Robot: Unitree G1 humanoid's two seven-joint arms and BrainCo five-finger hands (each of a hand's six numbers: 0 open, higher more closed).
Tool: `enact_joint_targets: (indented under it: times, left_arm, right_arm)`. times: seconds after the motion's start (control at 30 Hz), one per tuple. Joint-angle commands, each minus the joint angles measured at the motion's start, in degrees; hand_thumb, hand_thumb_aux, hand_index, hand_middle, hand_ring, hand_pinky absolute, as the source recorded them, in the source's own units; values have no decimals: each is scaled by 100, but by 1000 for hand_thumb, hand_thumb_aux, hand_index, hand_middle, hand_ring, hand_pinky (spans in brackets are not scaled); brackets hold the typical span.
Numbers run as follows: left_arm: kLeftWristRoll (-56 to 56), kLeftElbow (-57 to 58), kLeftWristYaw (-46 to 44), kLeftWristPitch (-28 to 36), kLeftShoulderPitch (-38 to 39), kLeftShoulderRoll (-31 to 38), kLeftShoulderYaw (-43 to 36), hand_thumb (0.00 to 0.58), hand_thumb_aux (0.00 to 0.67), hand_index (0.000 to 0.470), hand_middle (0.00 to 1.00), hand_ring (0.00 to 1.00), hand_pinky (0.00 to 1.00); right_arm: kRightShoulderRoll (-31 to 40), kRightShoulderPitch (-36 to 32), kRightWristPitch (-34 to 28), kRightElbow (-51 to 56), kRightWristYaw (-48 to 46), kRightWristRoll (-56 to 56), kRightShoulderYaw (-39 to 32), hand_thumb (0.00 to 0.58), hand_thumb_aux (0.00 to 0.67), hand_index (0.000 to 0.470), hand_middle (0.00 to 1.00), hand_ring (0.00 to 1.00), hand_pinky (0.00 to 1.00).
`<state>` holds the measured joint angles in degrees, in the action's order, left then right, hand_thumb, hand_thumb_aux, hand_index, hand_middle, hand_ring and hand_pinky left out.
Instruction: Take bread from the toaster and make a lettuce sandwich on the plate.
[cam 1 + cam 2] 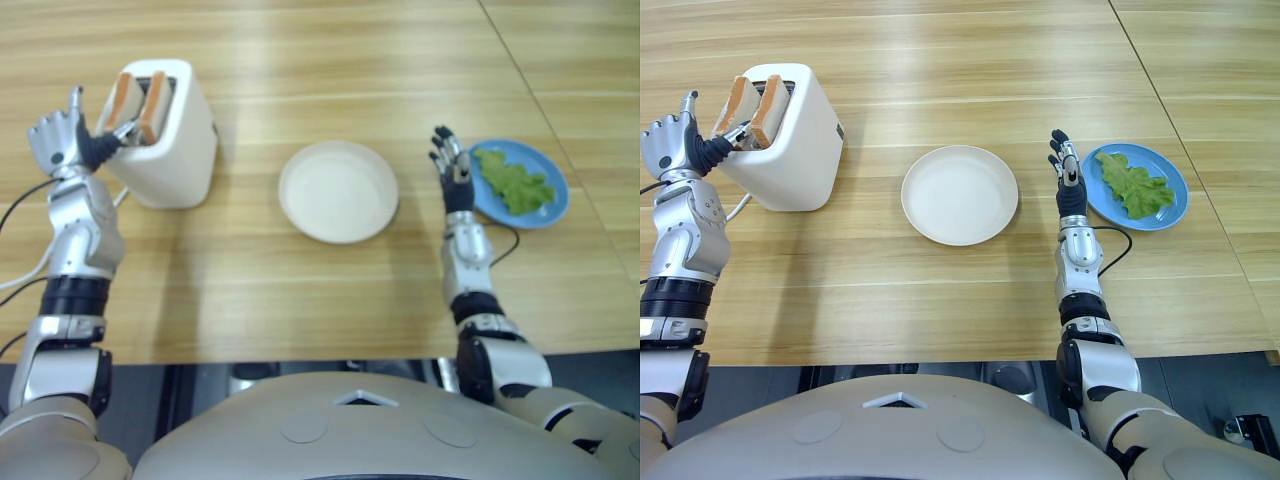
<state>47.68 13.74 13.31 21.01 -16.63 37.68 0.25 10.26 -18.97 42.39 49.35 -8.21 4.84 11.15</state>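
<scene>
My left hand (60, 140) is pressing up beside the toaster (170, 150) toward the table's (300, 60) left edge, at the two bread slices (150, 100) standing in it; I cannot tell its grip. My right hand (455, 172) is held above the table, outstretched and empty between the central plate (338, 190) and the lettuce (515, 182) on the dish (555, 207) by the right edge.

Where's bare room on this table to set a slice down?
Free: the far strip of table behind toaster, white plate and blue plate; the near strip in front of the white plate; the gap between toaster and white plate. Crowded: the right hand stands between the two plates, the left hand at the toaster's top.
</scene>
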Motion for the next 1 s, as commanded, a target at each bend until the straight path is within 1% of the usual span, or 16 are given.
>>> enact_joint_targets:
  times: [0.03, 0.17, 0.2, 0.23, 0.5, 0.67, 0.77, 0.87, 0.9, 0.93, 1.0]
  left_arm:
    - [-8, 106, -124, 42, -30, 44, -138, 0, 0, 0, 0, 0, 0]
    - [-121, 312, -247, 18, -29, 23, -185, 0, 0, 0, 0, 0, 0]
    - [-138, 322, -286, -4, -27, 21, -204, 523, 460, 316, 0, 0, 0]
    - [-153, 342, -336, -32, -29, 20, -235, 580, 670, 460, 0, 0, 0]
    - [-183, 382, -504, -194, -40, 35, -372, 580, 670, 460, 0, 0, 0]
    - [-140, 111, -303, -275, -35, 62, -294, 580, 670, 460, 0, 0, 0]
    - [-48, -445, 156, -458, -1, 70, -134, 580, 670, 460, 0, 0, 0]
    - [45, -1482, 908, -728, 182, 36, 255, 580, 670, 460, 0, 0, 0]
    - [73, -1876, 1132, -812, 263, 16, 412, 580, 670, 460, 471, 471, 471]
    - [81, -2254, 1341, -904, 339, -18, 579, 580, 670, 460, 1000, 1000, 1000]
    - [129, -2854, 1569, -1034, 453, -63, 826, 580, 670, 460, 1000, 1000, 1000]
  right_arm:
    - [25, 50, -76, 39, -2, 11, 2, 0, 0, 0, 0, 0, 0]
    - [29, 32, -83, 48, -7, 6, -2, 0, 0, 0, 0, 0, 0]
    - [33, 35, -85, 40, -7, 5, -1, 0, 0, 0, 0, 0, 0]
    - [36, 38, -86, 33, -5, 4, 0, 0, 0, 0, 0, 0, 0]
    - [45, 53, -95, 4, 1, 5, 3, 0, 0, 0, 0, 0, 0]
    - [38, 68, -103, -4, 15, 4, 1, 0, 0, 0, 0, 0, 0]
    - [26, 73, -103, 25, 20, 0, -4, 0, 0, 0, 0, 0, 0]
    - [15, 65, -115, 50, 16, -2, -11, 0, 0, 0, 0, 0, 0]
    - [13, 62, -119, 60, 16, -2, -13, 0, 0, 0, 0, 0, 0]
    - [10, 59, -122, 68, 14, -2, -13, 0, 0, 0, 0, 0, 0]
    - [4, 57, -127, 82, 9, 0, -14, 0, 0, 0, 0, 0, 0]
